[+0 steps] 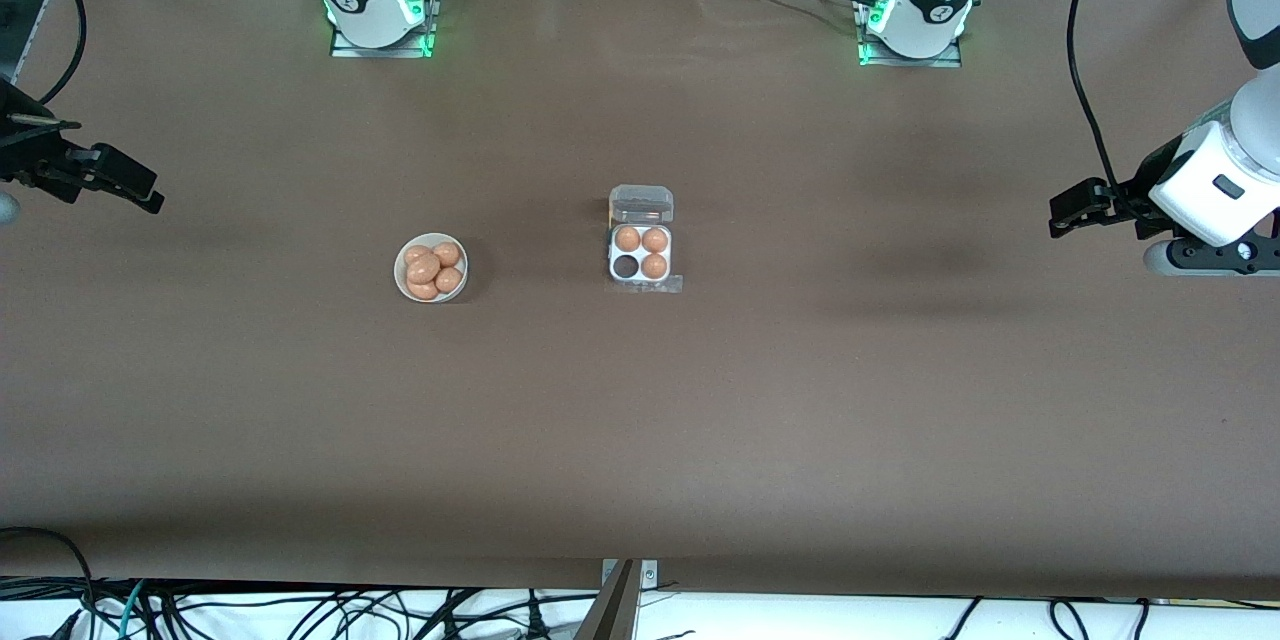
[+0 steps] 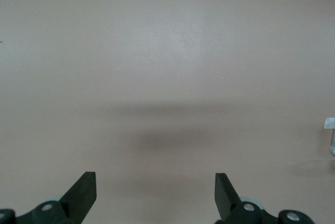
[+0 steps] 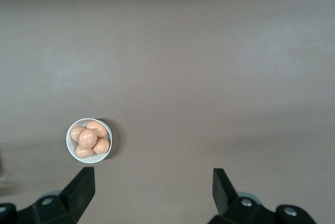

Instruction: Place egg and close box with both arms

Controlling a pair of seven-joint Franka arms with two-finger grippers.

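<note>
The box (image 1: pixel 640 253) sits mid-table with its clear lid (image 1: pixel 641 204) open toward the robots' bases. It holds three brown eggs (image 1: pixel 654 266), and one cup (image 1: pixel 626 266) is empty. A white bowl (image 1: pixel 431 291) with several brown eggs (image 1: pixel 424 268) stands beside the box toward the right arm's end; it also shows in the right wrist view (image 3: pixel 70 139). My right gripper (image 1: pixel 150 195) (image 3: pixel 153 181) is open and empty, up in the air over the right arm's end of the table. My left gripper (image 1: pixel 1060 218) (image 2: pixel 155 182) is open and empty, over the left arm's end. A corner of the box (image 2: pixel 330 130) shows at the edge of the left wrist view.
The brown table cover (image 1: pixel 640 420) spreads wide around the box and bowl. The arm bases (image 1: pixel 380 10) (image 1: pixel 915 20) stand at the edge farthest from the front camera. Cables (image 1: pixel 300 610) lie along the edge nearest to that camera.
</note>
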